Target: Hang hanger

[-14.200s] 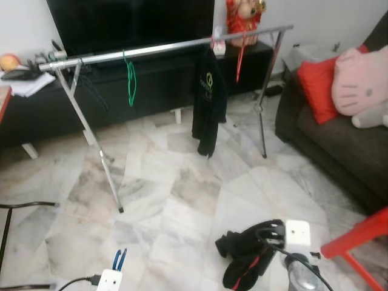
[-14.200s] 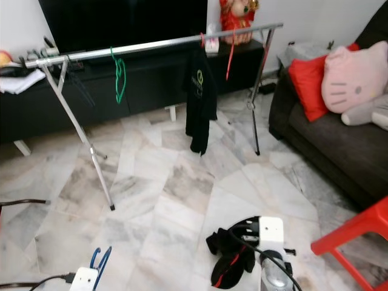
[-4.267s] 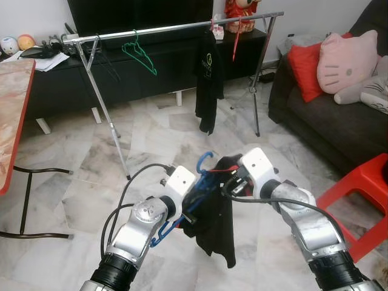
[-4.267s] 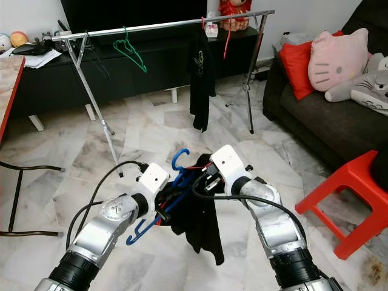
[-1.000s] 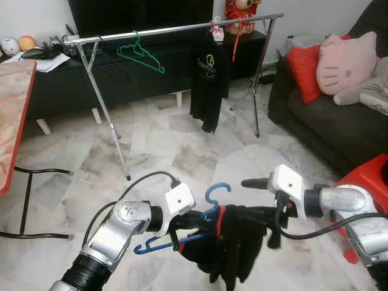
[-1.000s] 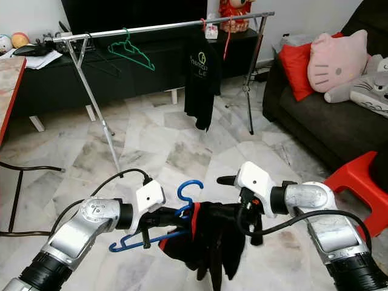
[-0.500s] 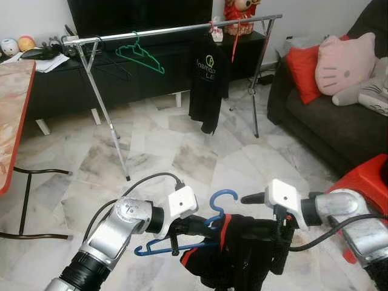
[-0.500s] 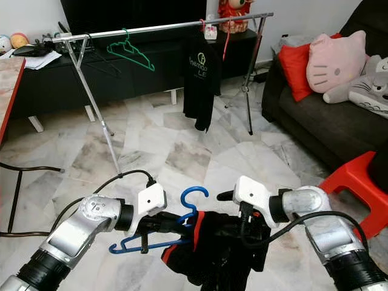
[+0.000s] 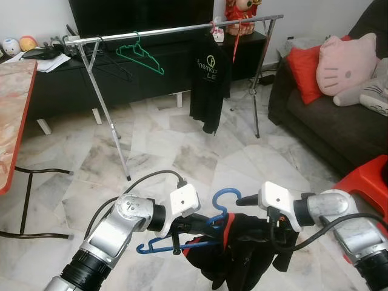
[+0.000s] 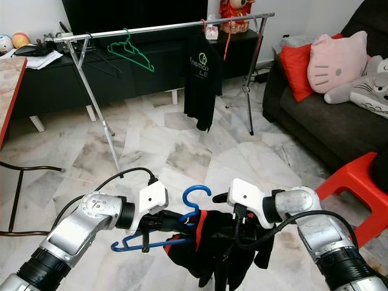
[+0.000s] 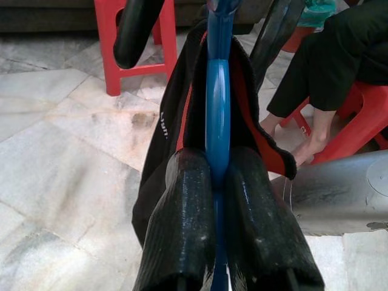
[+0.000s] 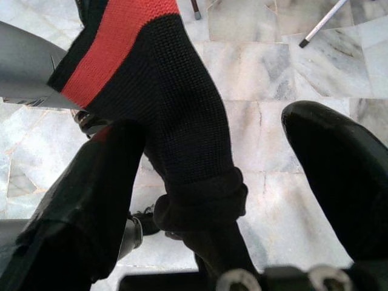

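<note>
Well short of the clothes rail (image 9: 176,28) and low over the marble floor (image 9: 182,151), the left arm holds a blue hanger (image 9: 209,225). The left gripper (image 11: 213,182) has its two fingers pinched tight on the hanger's blue bar, with the hook curling upward. A black garment with red trim (image 9: 242,254) is draped over the hanger and sags below it. The right gripper (image 12: 242,176) sits against that cloth with its fingers spread wide; a fold of the knit lies between them, resting against one finger and clear of the other. Farther off, on the rail itself, hang a green hanger (image 9: 140,54) and a black shirt (image 9: 209,82). To the right of the rail stands a dark sofa (image 9: 321,130) with a red cushion (image 9: 306,73) and a pink plush (image 9: 348,63).
</note>
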Available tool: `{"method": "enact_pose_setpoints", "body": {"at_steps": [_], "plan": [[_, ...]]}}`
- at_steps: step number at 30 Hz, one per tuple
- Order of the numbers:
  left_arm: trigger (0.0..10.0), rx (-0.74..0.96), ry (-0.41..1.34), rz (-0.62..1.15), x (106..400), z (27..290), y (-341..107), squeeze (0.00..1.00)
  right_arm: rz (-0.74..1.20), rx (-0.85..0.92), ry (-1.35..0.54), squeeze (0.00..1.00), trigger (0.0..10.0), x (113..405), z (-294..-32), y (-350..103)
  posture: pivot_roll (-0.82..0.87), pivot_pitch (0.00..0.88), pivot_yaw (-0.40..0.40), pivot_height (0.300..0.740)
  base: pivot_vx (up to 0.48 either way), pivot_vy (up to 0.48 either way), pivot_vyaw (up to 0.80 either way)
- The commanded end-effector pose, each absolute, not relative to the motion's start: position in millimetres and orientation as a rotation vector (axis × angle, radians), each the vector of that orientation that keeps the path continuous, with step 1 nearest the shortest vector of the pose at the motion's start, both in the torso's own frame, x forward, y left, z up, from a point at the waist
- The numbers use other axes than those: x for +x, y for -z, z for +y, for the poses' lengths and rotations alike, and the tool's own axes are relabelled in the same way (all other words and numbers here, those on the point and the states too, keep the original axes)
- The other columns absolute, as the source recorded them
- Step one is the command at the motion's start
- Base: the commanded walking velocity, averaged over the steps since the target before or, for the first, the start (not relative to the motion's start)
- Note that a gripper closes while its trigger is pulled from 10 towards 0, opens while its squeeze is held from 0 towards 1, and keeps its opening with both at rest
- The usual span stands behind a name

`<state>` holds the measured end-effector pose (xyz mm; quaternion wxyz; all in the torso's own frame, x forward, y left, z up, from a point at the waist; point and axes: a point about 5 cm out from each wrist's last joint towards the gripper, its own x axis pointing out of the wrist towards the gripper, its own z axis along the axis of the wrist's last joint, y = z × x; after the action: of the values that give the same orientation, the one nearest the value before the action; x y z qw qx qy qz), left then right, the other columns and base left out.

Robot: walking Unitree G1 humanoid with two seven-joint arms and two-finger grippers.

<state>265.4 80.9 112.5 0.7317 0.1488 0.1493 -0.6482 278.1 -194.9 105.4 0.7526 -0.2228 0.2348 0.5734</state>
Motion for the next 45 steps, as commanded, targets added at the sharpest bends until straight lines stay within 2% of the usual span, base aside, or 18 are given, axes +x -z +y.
{"method": "enact_pose_setpoints", "body": {"at_steps": [1, 45], "plan": [[10.0, 0.330, 1.447, 0.265, 268.2, 74.7, -126.1, 0.00, 0.507, -0.504, -1.263, 0.00, 0.0, 280.8, -194.3, -107.2, -0.10, 0.000, -0.048, 0.740, 0.000, 0.000, 0.00], [10.0, 0.368, 1.500, 0.273, 265.9, 72.8, -126.2, 0.00, 0.483, -0.520, -1.305, 0.00, 0.0, 282.3, -190.3, -106.3, -0.10, 0.000, -0.053, 0.740, 0.000, 0.000, 0.00]]}}
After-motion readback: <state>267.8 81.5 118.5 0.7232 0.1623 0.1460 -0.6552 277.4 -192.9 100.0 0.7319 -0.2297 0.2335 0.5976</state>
